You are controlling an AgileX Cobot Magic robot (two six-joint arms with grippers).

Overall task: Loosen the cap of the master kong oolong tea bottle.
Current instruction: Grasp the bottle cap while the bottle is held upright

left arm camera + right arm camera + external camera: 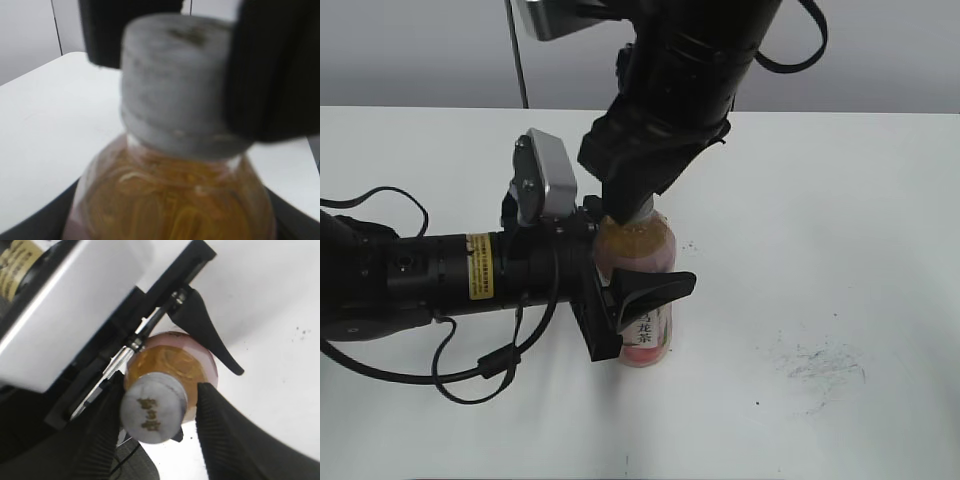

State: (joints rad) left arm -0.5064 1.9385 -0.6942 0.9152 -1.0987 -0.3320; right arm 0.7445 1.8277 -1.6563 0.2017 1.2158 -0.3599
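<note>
The master kong oolong tea bottle (642, 252) stands upright on the white table, with amber tea and a pink and white label. My left gripper (638, 298) comes in from the left and is shut on the bottle's body; its fingers show at the bottom corners of the left wrist view (170, 227). The bottle's shoulder (175, 200) fills that view. My right gripper (630, 207) comes down from above and hides the cap in the exterior view. The white cap (154, 412) (175, 95) sits between the right gripper's fingers (160, 426). The left finger touches it and a small gap shows at the right finger.
The white table (840, 200) has dark scribble marks (820, 362) to the right of the bottle. The left arm and its cables (420, 280) lie along the table's left side. A thin dark pole (517, 50) stands at the back.
</note>
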